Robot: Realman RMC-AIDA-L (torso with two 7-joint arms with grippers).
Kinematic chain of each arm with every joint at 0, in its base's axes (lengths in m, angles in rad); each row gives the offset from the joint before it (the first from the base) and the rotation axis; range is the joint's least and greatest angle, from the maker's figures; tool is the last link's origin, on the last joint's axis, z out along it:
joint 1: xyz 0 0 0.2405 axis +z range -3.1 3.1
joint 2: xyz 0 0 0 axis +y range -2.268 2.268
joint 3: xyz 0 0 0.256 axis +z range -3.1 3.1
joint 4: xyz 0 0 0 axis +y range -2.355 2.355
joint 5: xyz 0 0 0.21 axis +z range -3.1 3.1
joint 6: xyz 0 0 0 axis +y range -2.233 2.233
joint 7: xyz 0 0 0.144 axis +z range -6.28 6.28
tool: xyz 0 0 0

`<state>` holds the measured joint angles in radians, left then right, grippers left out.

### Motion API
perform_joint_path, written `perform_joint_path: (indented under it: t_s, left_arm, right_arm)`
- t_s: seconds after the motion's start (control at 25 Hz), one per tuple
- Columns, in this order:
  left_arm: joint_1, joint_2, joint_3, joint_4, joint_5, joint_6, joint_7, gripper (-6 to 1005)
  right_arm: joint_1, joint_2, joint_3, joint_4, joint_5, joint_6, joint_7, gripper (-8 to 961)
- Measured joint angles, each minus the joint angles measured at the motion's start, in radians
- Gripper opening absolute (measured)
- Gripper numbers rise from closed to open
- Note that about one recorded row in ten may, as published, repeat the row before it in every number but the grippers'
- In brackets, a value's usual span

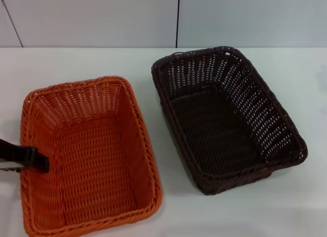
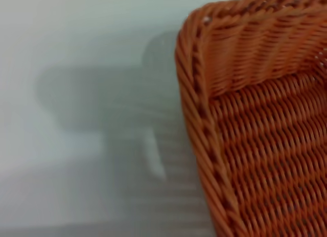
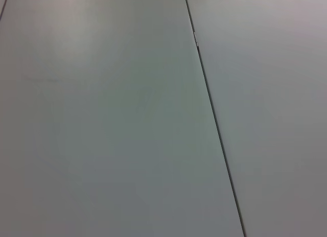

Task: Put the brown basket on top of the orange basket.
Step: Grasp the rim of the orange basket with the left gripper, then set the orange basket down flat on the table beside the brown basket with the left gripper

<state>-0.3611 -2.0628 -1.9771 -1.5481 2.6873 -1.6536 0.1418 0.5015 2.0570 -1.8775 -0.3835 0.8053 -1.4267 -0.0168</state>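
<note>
The orange basket (image 1: 89, 155) stands on the white table at the front left, empty. The brown basket (image 1: 225, 117) stands to its right, a little farther back, empty and apart from it. My left gripper (image 1: 28, 158) reaches in from the left edge and sits at the orange basket's left rim. The left wrist view shows a corner of the orange basket (image 2: 255, 124) close up, with the gripper's shadow on the table beside it. My right gripper is out of view; its wrist view shows only pale panels.
The white table (image 1: 168, 206) runs back to a pale wall with a dark vertical seam (image 1: 178, 20). The same kind of seam (image 3: 212, 114) crosses the right wrist view.
</note>
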Motion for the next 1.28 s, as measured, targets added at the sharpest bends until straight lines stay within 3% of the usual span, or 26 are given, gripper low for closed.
perform_joint_path:
  t_s: [0.12, 0.32, 0.6, 0.68, 0.8, 0.84, 1.08, 1.12, 1.24, 1.28]
  left_arm:
    - [-0.001, 0.002, 0.043, 0.002, 0.016, 0.011, 0.000, 597]
    - [-0.007, 0.003, 0.050, 0.002, 0.039, 0.020, 0.002, 387]
    - [-0.016, 0.004, 0.043, -0.007, 0.054, 0.028, 0.021, 238]
    - [-0.063, 0.015, -0.043, 0.020, 0.063, 0.016, 0.157, 211]
    - [-0.084, 0.022, -0.101, 0.028, 0.063, 0.011, 0.217, 198]
    - [-0.105, 0.034, -0.153, 0.033, 0.061, 0.001, 0.277, 197]
    - [-0.153, 0.069, -0.238, 0.056, 0.050, -0.031, 0.398, 190]
    - [-0.194, 0.097, -0.294, 0.091, 0.026, -0.047, 0.482, 189]
    - [-0.214, 0.113, -0.311, 0.110, 0.012, -0.052, 0.517, 171]
    - [-0.256, 0.152, -0.318, 0.155, -0.027, -0.068, 0.613, 165]
  right_arm:
    - [-0.001, 0.000, 0.000, 0.000, 0.000, 0.000, 0.000, 711]
    - [-0.004, 0.003, 0.002, 0.000, 0.000, -0.008, 0.000, 711]
    - [-0.010, 0.008, 0.008, 0.002, 0.001, -0.024, 0.000, 711]
    - [-0.011, 0.008, 0.008, 0.006, 0.004, -0.034, 0.000, 711]
    - [-0.012, 0.008, 0.009, 0.008, 0.007, -0.040, 0.000, 711]
    - [-0.012, 0.009, 0.011, 0.008, 0.008, -0.040, 0.000, 711]
    - [-0.014, 0.010, 0.028, 0.010, 0.009, -0.040, 0.000, 711]
    - [-0.014, 0.010, 0.032, 0.010, 0.009, -0.039, 0.000, 711]
    - [-0.014, 0.009, 0.044, 0.011, 0.009, -0.033, -0.005, 711]
    - [-0.015, 0.009, 0.046, 0.011, 0.009, -0.032, -0.006, 711]
